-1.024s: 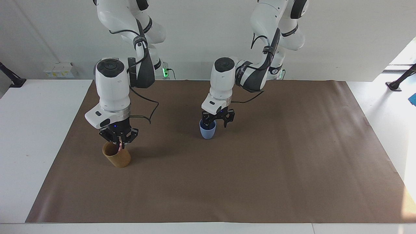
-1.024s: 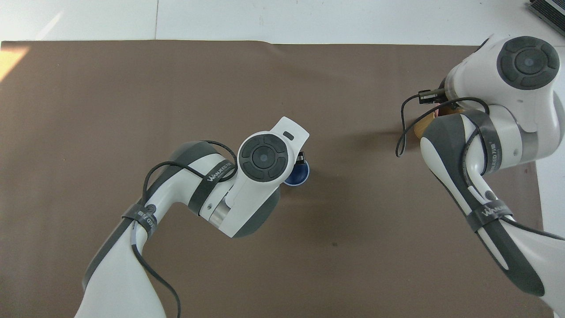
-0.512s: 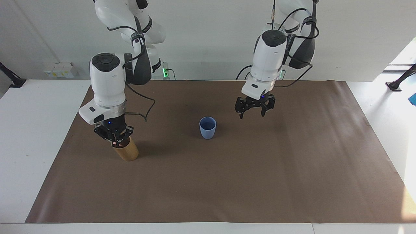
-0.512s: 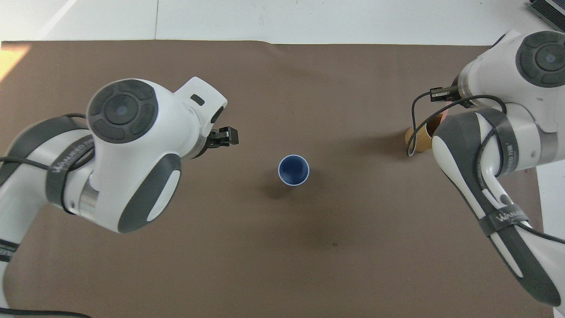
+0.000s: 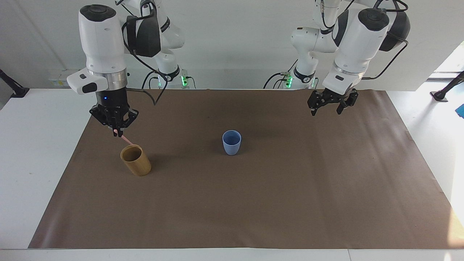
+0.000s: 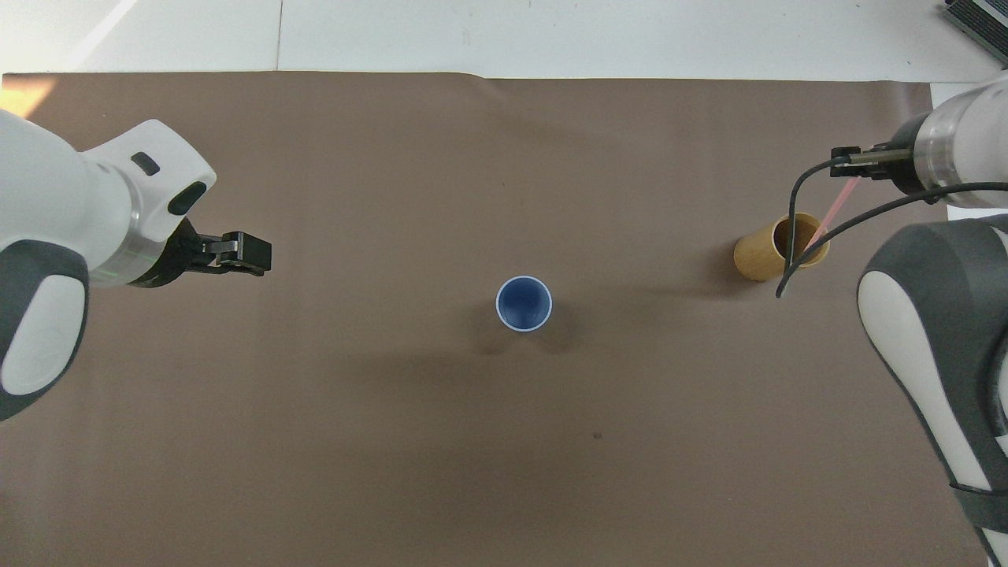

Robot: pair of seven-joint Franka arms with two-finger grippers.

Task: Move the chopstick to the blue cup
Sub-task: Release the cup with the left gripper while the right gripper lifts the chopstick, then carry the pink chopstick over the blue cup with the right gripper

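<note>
Facing view shows both arms raised: right gripper (image 5: 117, 132) up over the tan cup (image 5: 136, 160), fingers pinched on the top of the chopstick (image 5: 125, 139), whose lower end slants down to the cup's rim. Overhead view shows that gripper at the end of the wrist and the pink stick crossing the cup's mouth, tip reaching the rim; can't tell if it touches.

Left gripper (image 5: 327, 110) hangs over bare mat toward the left arm's end, fingers wide, holding nothing; overhead shows them only side-on.

Brown mat (image 5: 253, 203) covers most of the white counter (image 5: 32, 152); pale wall at the robots' end, w/ green lights at the arm bases.

Blue cup (image 5: 231, 142) stands upright mid-mat, well apart from the tan cup; overhead view looks straight in: empty.
</note>
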